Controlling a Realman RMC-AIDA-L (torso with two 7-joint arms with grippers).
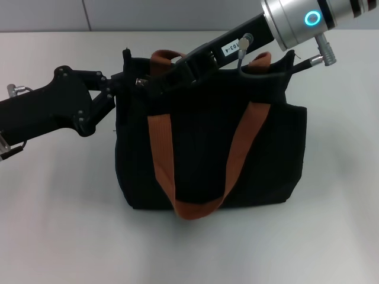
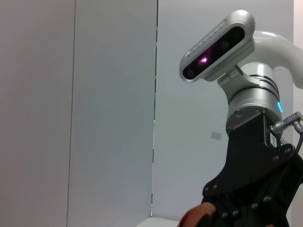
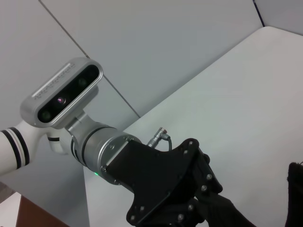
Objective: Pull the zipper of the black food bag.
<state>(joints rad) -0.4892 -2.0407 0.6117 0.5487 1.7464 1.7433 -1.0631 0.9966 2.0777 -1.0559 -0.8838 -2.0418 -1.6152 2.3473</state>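
The black food bag [image 1: 260,154] stands upright in the middle of the table in the head view, with two orange-brown strap handles [image 1: 161,154]. My left gripper [image 1: 120,81] reaches in from the left and sits at the bag's upper left corner. My right gripper [image 1: 153,83] comes down from the upper right and lies along the bag's top edge, close to the left gripper. The zipper is hidden among the two grippers. The left wrist view shows the right arm's wrist [image 2: 251,123]. The right wrist view shows the left arm [image 3: 156,175] and an edge of the bag [image 3: 296,194].
The bag stands on a white table [image 1: 59,231] with a grey wall panel [image 1: 148,12] behind it. The right arm's silver wrist with a blue ring light [image 1: 312,18] hangs over the bag's far right corner.
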